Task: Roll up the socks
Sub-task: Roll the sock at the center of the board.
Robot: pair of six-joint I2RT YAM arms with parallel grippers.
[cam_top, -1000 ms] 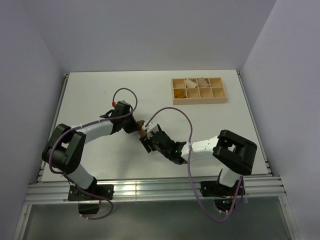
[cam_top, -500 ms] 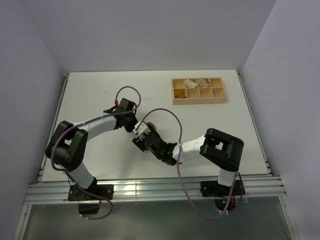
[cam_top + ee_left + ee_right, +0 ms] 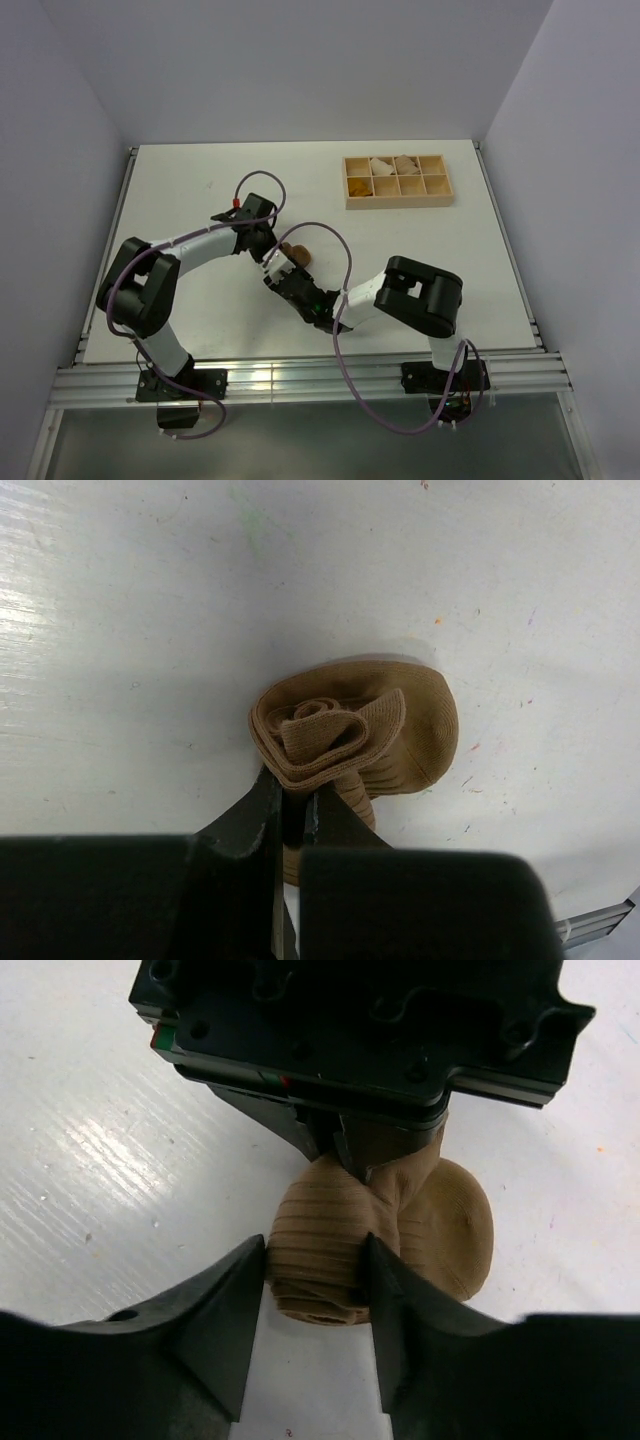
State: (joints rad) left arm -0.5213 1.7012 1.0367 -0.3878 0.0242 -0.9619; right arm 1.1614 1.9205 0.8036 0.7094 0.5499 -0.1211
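Your left gripper [image 3: 290,788] has its jaws pinched shut on an outer fold of the tan sock roll [image 3: 400,730]. Your right gripper [image 3: 315,1260] has its jaws half-wide, touching the roll's two sides. The roll lies mid-way across the bench [image 3: 200,180], with the wooden tray [image 3: 397,202] at its 2 o'clock.

On my feed: plain pale walls [image 3: 300,60] boxing in a white surface [image 3: 200,180], glare near the front rail [image 3: 320,380].
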